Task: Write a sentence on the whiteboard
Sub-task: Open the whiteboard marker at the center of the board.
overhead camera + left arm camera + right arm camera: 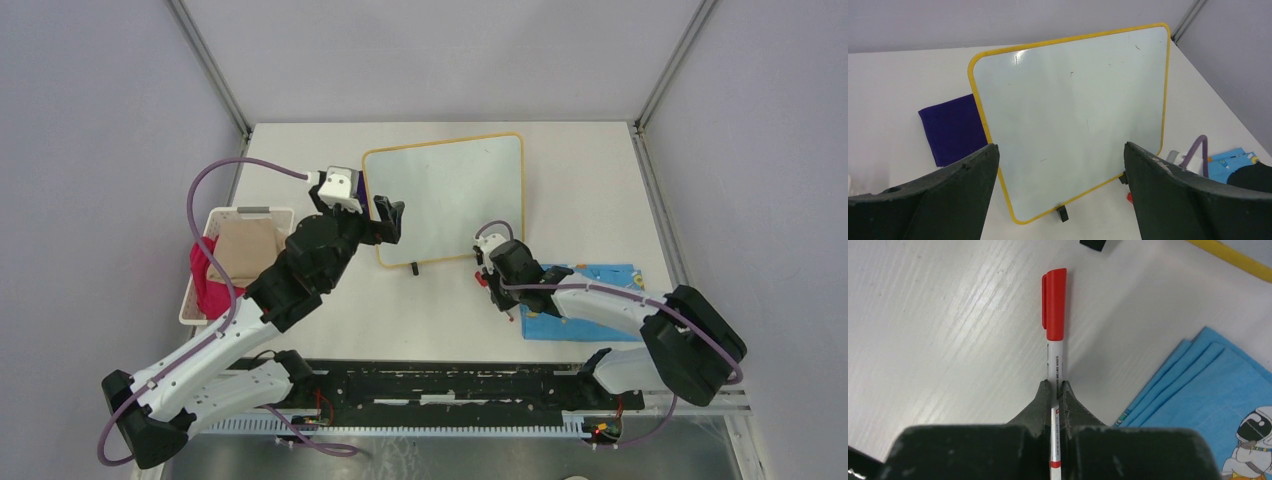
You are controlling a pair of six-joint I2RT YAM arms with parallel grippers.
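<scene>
The whiteboard (pixel 445 195) with its yellow frame stands upright at the table's middle back. Its surface is blank apart from faint marks, and no red sentence shows on it. In the left wrist view the whiteboard (pixel 1073 115) fills the middle. My left gripper (pixel 390 220) is open and empty, hovering in front of the board's left edge, with its jaws wide apart (pixel 1060 150). My right gripper (pixel 487 270) is shut on a red-capped white marker (pixel 1054 305), cap on and pointing toward the board's frame (pixel 1233 257). It is held low over the table near the board's lower right corner.
A white basket (pixel 200 290) with pink and beige cloths stands at the left. A purple cloth (pixel 953 127) lies by the board's left edge. A blue patterned cloth (pixel 585 300) lies right of my right gripper, also seen in the right wrist view (pixel 1208 405).
</scene>
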